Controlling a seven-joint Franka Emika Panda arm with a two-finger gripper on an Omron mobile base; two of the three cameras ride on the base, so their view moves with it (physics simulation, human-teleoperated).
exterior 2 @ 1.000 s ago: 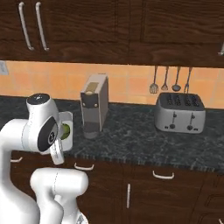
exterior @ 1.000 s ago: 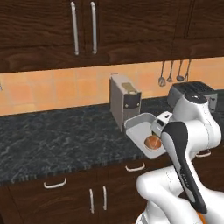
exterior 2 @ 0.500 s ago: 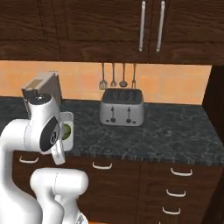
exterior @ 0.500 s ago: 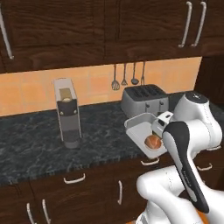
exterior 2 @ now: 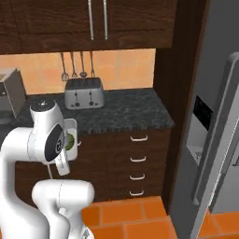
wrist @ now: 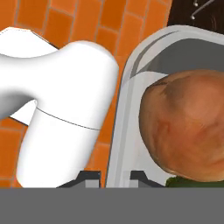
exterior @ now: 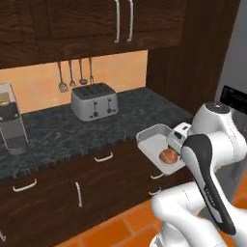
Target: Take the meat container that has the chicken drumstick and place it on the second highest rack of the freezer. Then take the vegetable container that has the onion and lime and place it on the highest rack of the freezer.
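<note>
The base has driven right along the counter, so the freezer (exterior 2: 212, 140) now appears; the gripper (wrist: 114, 177) is clamped on the vegetable container (exterior: 153, 140) rim, carrying the onion (exterior: 168, 156) toward it.

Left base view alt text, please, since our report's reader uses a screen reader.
The white arm holds a pale tray carrying the onion out over the floor, in front of dark lower cabinets. Behind, a silver toaster sits on the black counter, utensils hanging above.

The arm is folded close to the base, and the gripper (wrist: 114, 176) is closed on a tray's (wrist: 124, 131) rim.
</note>
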